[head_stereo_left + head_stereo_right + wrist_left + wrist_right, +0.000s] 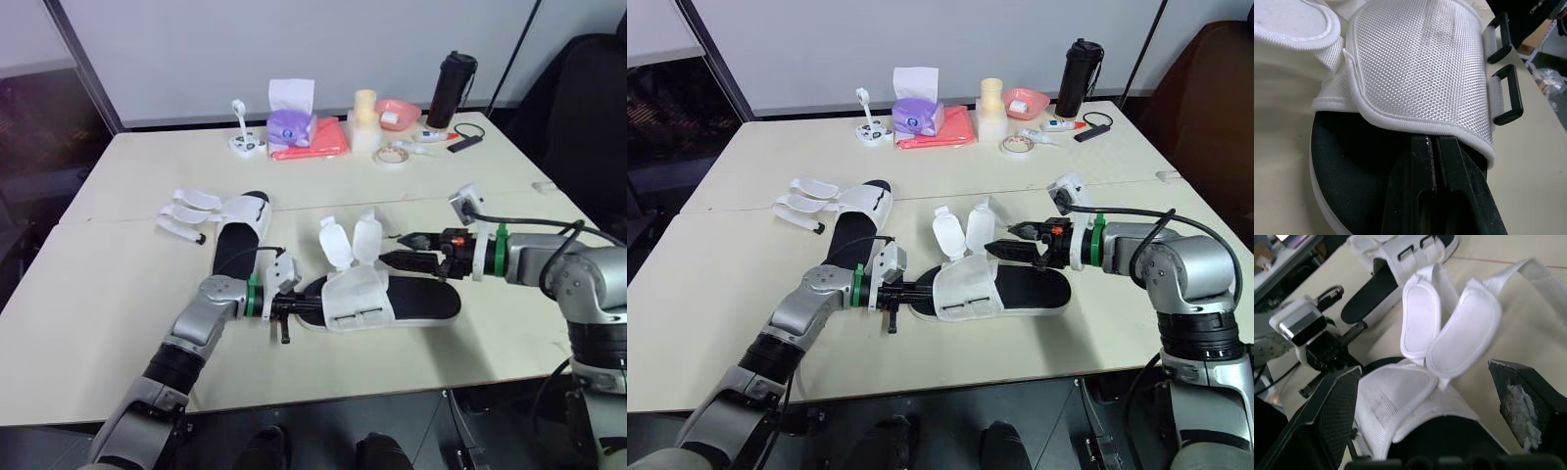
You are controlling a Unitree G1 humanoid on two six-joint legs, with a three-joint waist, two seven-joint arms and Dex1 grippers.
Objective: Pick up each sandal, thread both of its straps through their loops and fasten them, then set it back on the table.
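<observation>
Near sandal (358, 294), threading not begun: left gripper (292, 305) fingers pressed together at toe, right gripper (389, 250) fingers spread beside upright straps (336, 242); next, pinch one strap.

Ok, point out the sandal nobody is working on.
Head views: the spare sandal lies left of centre on the table, just beyond the left gripper and the near sandal.

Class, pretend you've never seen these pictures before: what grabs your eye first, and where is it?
First, the black-and-white sandal at the near middle of the table, its two straps standing up unfastened. The left hand, fingers shut, is tucked into its toe end, while the right hand hangs open just right of the straps. A second sandal lies farther back on the left, also unfastened.
</observation>
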